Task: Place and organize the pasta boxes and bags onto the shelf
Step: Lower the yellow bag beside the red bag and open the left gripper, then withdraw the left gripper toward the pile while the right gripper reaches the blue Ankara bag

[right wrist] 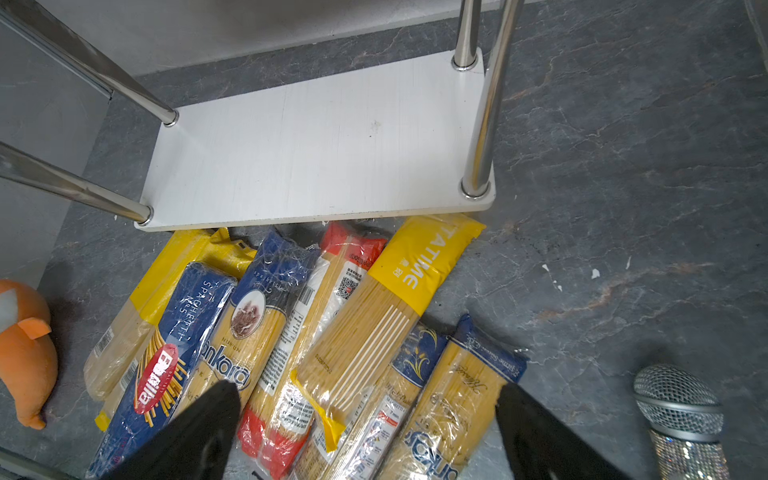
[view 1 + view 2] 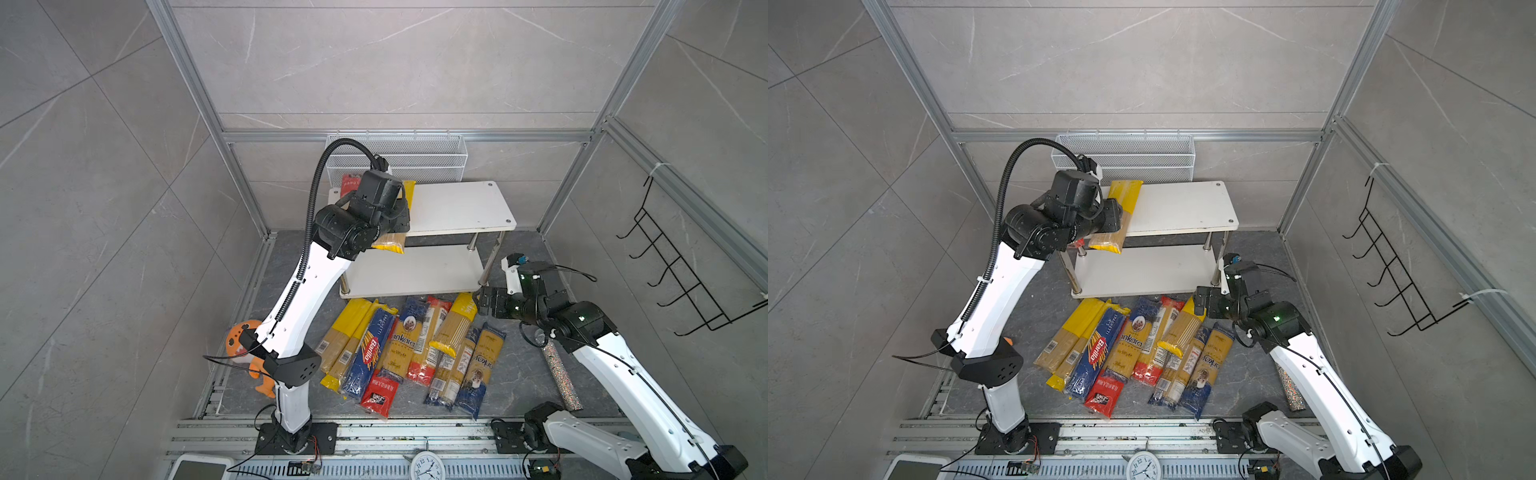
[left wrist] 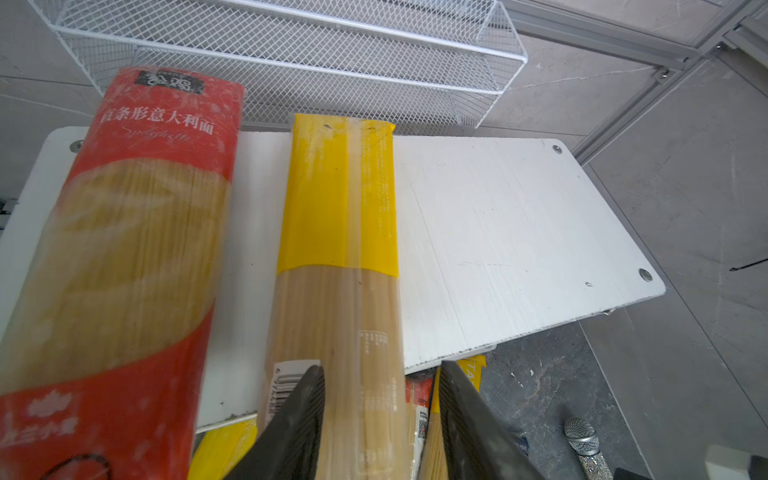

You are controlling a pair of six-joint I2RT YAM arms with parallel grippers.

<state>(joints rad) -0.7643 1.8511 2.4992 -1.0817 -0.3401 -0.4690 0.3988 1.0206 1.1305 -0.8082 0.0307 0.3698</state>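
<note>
While the yellow-ended packet (image 3: pixel 336 257) lies lengthwise on the top board of the shelf (image 3: pixel 498 232), its near end juts past the board's front edge and runs between the fingers of the left gripper (image 3: pixel 381 365). That gripper is released: its jaws stand apart, with a clear gap between one finger and the packet's side, while the other finger overlaps the barcode edge. Just beside this packet, on the gripper's outer side away from the other arm, a red packet (image 3: pixel 137 232) lies nearly parallel on the same board, also overhanging toward the gripper. Beyond both, past the board's far edge, sits a white wire basket (image 3: pixel 291 54).

The right gripper (image 1: pixel 366 385) hangs wide open, grasping nothing, over the pile of packets (image 1: pixel 365 324) on the dark counter (image 1: pixel 623 208). The pile spreads beneath and ahead of it, up to the shelf's lower board (image 1: pixel 316 145). An orange plush toy (image 1: pixel 25 353) lies well off to one side of this gripper, and a glittery microphone (image 1: pixel 677 403) lies near its opposite finger.
</note>
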